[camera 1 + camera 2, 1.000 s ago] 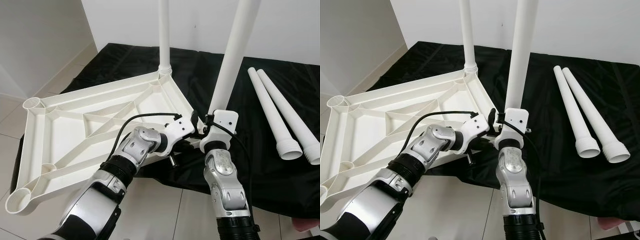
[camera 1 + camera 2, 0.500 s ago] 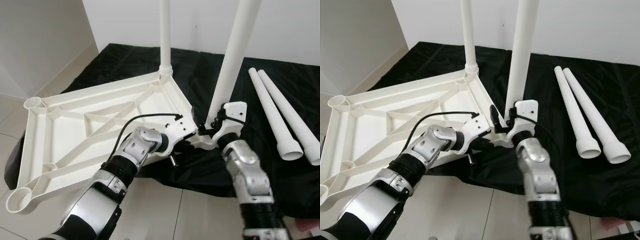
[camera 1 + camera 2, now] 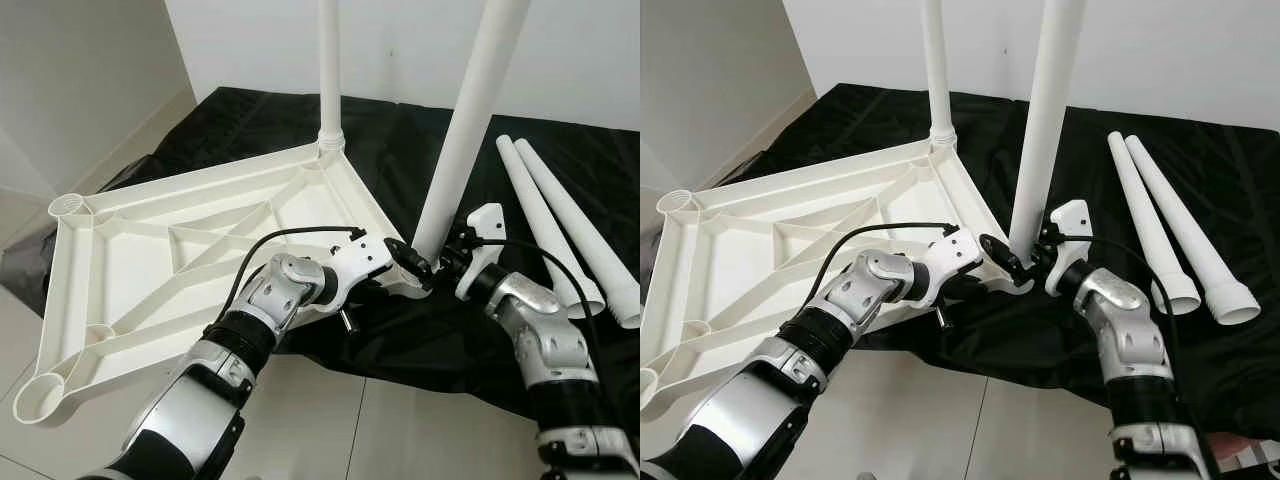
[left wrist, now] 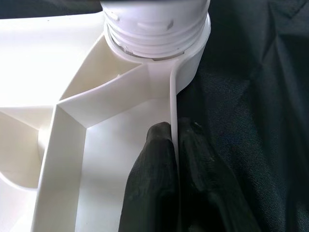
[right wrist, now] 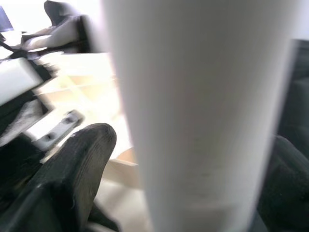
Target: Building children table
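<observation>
My view cuts off the top of the near table leg (image 3: 462, 130), and its threaded foot hides behind both wrists. It stands nearly upright in the upturned tabletop (image 3: 150, 250)'s near corner socket, leaning slightly right. My right gripper (image 5: 193, 193) is open around the leg low down; my left gripper (image 4: 175, 179) pinches the tabletop's edge wall.
</observation>
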Controlling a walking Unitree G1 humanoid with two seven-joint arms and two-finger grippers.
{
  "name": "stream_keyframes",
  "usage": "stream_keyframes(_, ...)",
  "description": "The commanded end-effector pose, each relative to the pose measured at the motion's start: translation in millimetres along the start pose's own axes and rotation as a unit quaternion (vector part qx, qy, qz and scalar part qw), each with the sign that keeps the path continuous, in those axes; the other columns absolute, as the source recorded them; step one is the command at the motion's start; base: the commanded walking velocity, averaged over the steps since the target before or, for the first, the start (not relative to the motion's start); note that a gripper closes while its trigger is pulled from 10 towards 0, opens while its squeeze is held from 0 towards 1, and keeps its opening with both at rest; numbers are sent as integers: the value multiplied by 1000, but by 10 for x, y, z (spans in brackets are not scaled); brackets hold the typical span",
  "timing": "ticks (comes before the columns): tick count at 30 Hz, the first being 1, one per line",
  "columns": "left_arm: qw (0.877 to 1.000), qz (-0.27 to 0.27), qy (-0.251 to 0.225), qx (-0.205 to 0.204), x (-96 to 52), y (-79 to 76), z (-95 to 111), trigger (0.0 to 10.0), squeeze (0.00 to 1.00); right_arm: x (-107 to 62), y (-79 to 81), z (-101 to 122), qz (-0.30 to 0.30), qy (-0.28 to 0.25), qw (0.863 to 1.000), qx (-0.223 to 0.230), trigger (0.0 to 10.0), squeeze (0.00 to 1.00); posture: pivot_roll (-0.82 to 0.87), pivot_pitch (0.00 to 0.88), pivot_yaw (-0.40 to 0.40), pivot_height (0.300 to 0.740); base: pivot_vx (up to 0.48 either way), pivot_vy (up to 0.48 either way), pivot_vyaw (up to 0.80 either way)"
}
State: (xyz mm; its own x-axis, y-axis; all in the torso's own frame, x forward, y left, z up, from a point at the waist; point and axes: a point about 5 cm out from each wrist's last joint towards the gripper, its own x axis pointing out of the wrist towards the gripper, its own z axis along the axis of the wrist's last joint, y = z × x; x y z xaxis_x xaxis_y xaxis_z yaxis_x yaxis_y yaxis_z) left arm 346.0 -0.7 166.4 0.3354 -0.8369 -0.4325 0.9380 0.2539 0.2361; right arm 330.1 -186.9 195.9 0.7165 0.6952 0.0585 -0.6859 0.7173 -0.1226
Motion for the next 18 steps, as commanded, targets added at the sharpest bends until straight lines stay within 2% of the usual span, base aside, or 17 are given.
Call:
stream_keyframes(1, 1000, -8, 20, -7, 18, -34, -93, 10000, 0, 17, 26, -22, 32, -2, 999, 8, 10000, 0, -147, 102, 105, 740, 0, 0, 0)
stream_keyframes(4, 1000, -8, 21, -7, 16, -34, -96, 10000, 0, 12, -11, -17, 48, 4, 999, 3, 10000, 0, -144, 100, 105, 740, 0, 0, 0)
stream_keyframes(5, 1000, -8, 22, -6, 13, -33, -99, 10000, 0, 10, -69, 1, 55, 6, 998, -3, 10000, 0, -143, 98, 105, 740, 0, 0, 0)
stream_keyframes(12, 1000, -9, 23, -6, 10, -35, -105, 10000, 0, 9, -118, 20, 53, 8, 999, -7, 10000, 0, -143, 96, 107, 740, 0, 0, 0)
stream_keyframes(18, 1000, -13, 24, -4, 24, -56, -107, 10000, 0, -71, -271, 58, 50, 18, 998, -20, 10000, 0, -147, 89, 111, 740, 0, 0, 0)
